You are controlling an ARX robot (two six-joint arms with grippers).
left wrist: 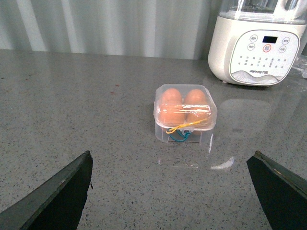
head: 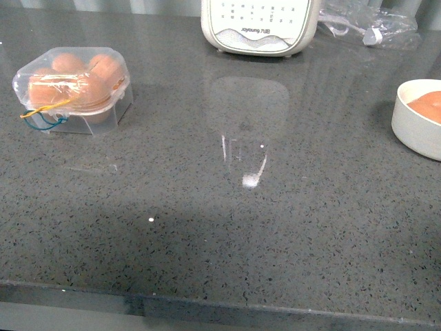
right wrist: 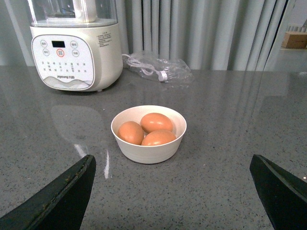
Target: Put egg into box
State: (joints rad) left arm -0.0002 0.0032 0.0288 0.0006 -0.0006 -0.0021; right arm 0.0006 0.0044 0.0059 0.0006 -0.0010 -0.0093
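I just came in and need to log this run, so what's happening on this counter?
Nothing is being handled right now. The small clear plastic egg carton sits closed on the grey speckled counter, with orange-brown eggs filling it as far as can be seen. Three more eggs lie in the round white bowl. The left gripper faces the carton and the right gripper faces the bowl, both open and empty. A white kitchen appliance stands behind.

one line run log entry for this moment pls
stage: done or idle | box: lid shut, four eggs inside | bowl: three eggs | left gripper: open, empty | right gripper: open, empty
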